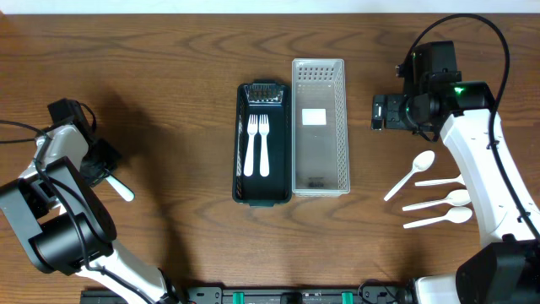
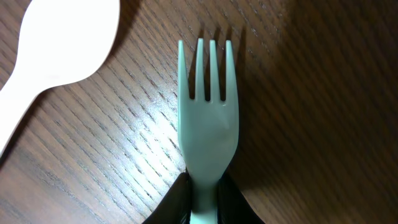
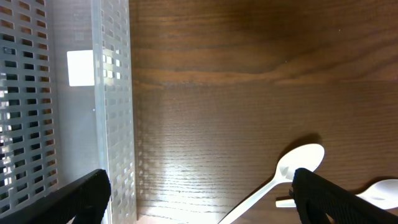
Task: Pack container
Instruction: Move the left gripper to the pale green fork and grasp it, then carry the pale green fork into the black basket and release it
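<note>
Two robot arms flank a wood-grain table (image 1: 169,67) midway through packing plastic cutlery. At centre, two long bins stand side by side, walls touching. The right one is a pale grey perforated basket (image 1: 342,127), which shows nothing inside but a white label. To its left is a dark tray (image 1: 239,143) where two white forks (image 1: 257,145) lie parallel, tines toward the far end. Four white spoons (image 1: 411,176) lie loose on the table to the right of the basket, near the right arm.

At the table's left side, well apart from the bins, the left fingers (image 2: 239,211) are closed on a pale fork (image 2: 208,124). They pinch its handle just below the head, with the tines pointing away from the wrist. Whether the fork touches the wood cannot be told. A white spoon-shaped piece (image 2: 56,50) lies just beside it. The right fingers (image 3: 81,193) are spread wide and empty, poised between the basket and the spoons.

The fork looks light, thin and smooth. It is probably stiff enough to carry but likely to swivel or slip in a narrow pinch. Holding across the flat of the handle close to the head, as here, seems the steadiest grip. The dark tray, where the other forks lie, is the likely place for it.
</note>
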`<state>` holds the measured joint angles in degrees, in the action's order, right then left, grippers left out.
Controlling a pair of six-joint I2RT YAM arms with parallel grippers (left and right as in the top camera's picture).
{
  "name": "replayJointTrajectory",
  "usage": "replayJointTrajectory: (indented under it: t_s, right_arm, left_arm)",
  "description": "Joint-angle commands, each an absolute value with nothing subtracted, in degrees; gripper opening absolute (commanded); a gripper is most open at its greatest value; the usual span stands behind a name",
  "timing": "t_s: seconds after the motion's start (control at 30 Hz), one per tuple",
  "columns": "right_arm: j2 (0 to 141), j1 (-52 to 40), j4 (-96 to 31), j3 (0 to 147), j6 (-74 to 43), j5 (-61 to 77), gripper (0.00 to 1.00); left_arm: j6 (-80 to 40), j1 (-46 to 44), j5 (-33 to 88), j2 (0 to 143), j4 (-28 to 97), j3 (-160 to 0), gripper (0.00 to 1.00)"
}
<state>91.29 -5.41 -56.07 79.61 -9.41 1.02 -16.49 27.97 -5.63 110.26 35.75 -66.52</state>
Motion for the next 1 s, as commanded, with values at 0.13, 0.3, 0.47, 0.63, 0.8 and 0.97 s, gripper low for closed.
replayJointTrajectory:
  t_s: [0.13, 0.3, 0.47, 0.63, 0.8, 0.97]
  right_arm:
    - [91.05, -5.26, -55.31, 80.23, -9.15, 0.40, 0.95]
    - [91.05, -5.28, -54.81, 80.25, -9.17, 0.43, 0.94]
    - [91.05, -5.26, -54.17, 80.25, -9.17, 0.43, 0.93]
    - [91.05, -5.26, -53.10, 80.25, -9.15, 0.43, 0.94]
    - [91.05, -5.26, -53.30, 80.25, -9.15, 0.43, 0.95]
    - [91.05, -5.26, -53.65, 80.23, -9.15, 0.43, 0.95]
  left_arm:
    - [-16.14, 25.82, -7.73, 114.19, 39.05, -66.00, 0.12]
    - [-16.19, 19.35, -7.57, 106.28, 46.76, -72.23, 0.10]
    - [-16.99, 9.02, -6.37, 98.06, 56.97, -81.65, 0.10]
    - [-18.33, -4.08, -4.73, 94.00, 64.47, -91.98, 0.10]
    - [-21.56, -15.94, -4.05, 93.89, 62.65, -95.04, 0.10]
    - [-21.74, -23.27, -4.03, 98.19, 61.17, -95.04, 0.10]
